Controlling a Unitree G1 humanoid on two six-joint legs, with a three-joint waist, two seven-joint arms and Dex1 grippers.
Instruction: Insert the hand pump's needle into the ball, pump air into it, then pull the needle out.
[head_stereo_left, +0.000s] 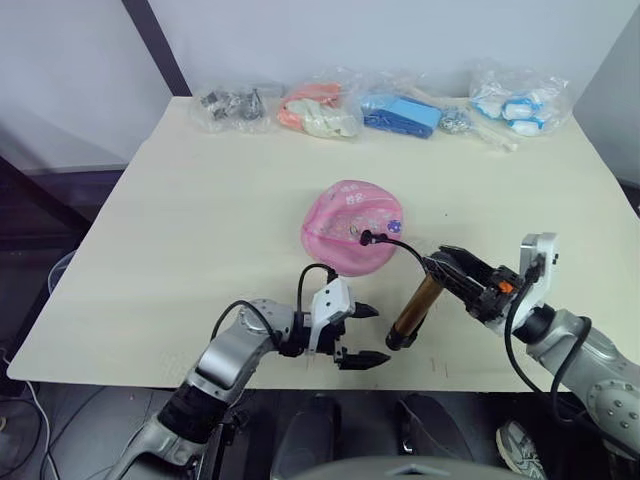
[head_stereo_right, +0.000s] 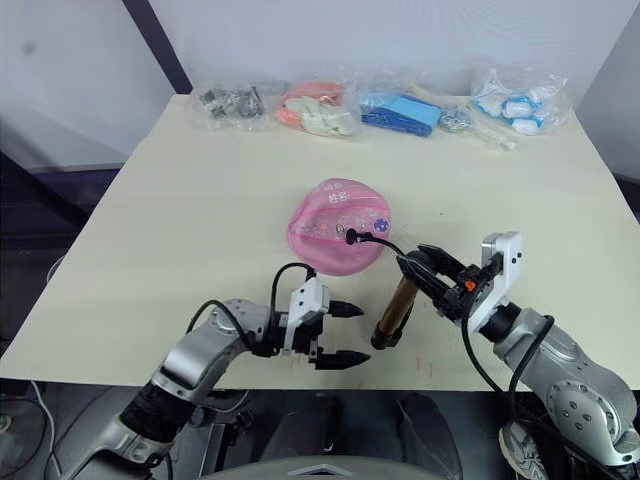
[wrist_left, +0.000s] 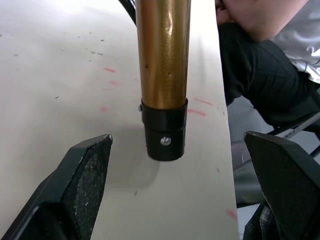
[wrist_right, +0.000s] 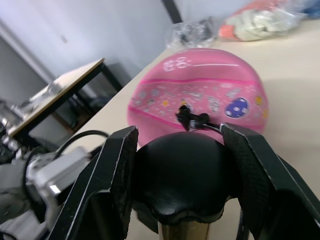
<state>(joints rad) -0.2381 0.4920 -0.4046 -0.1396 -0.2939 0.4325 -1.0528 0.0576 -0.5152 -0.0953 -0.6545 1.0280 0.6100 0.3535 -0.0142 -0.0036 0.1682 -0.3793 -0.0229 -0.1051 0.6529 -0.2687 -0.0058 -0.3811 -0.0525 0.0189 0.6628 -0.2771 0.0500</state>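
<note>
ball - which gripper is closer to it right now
Right. The right gripper, clamped on the hand pump, sits just beside the ball. The open left gripper hangs farther back, near the table's front edge.

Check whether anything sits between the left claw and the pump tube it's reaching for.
Nothing visible does. The open left claw sits just beside the lower black end of the hand pump, with bare table between them. The right claw holds the pump's top end.
</note>
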